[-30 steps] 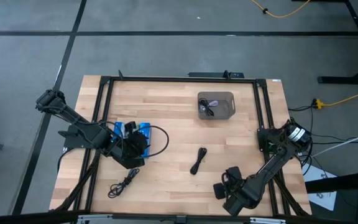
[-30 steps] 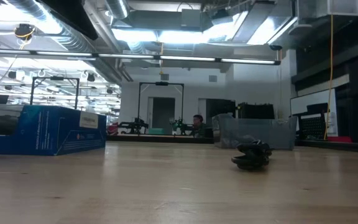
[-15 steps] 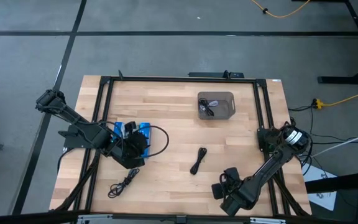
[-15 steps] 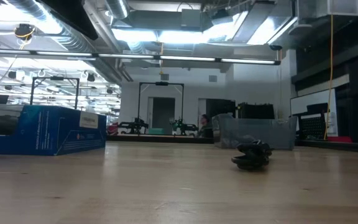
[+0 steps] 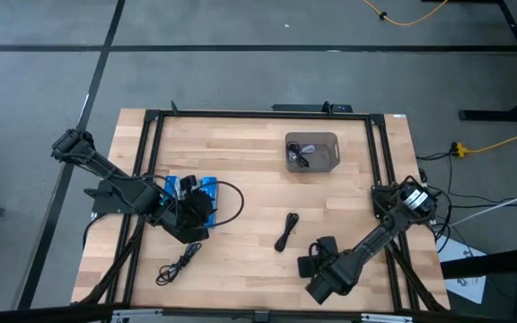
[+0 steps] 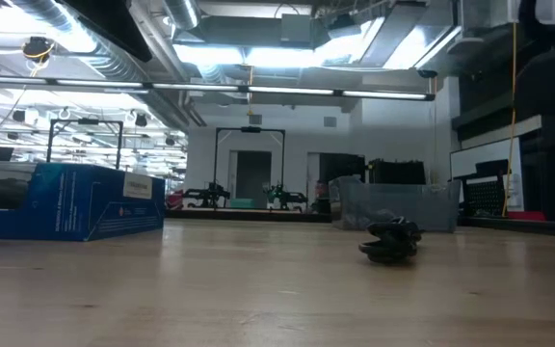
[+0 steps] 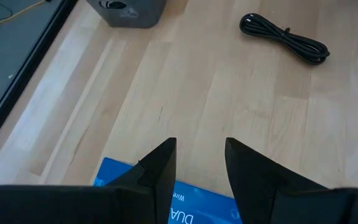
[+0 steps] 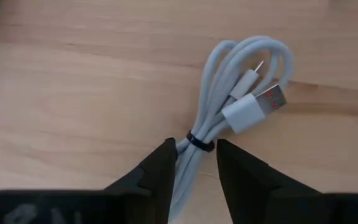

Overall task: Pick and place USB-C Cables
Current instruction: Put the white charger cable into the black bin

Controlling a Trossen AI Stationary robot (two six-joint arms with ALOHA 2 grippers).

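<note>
My right gripper point(image 5: 311, 260) is near the table's near edge, right of centre, part open over a white USB-C cable bundle point(image 8: 235, 93). The bundle does not show in the high view. One black cable bundle point(image 5: 285, 231) lies on the table just beyond the gripper. It also shows in the low view point(image 6: 390, 241) and the left wrist view point(image 7: 284, 38). Another black cable point(image 5: 178, 265) lies at the near left. My left gripper point(image 7: 197, 155) is open and empty over a blue box point(image 5: 187, 188). My right gripper has the white bundle between its two parted fingers just behind its black tie point(image 8: 201, 142), at the bundle's middle. The bundle lies along the fingers, and its looped end with the white plug point(image 8: 253, 107) sticks out ahead of the fingertips. I cannot tell whether it is clear of the table.
A grey bin point(image 5: 312, 151) with cables in it stands at the far middle of the table. It also shows in the low view point(image 6: 393, 204). A black metal frame point(image 5: 151, 126) runs around the tabletop. The blue box point(image 6: 66, 198) stands at the left.
My right gripper has moved toward the table's left edge along the near side, and its forearm has swung with it. My left arm has kept still.
</note>
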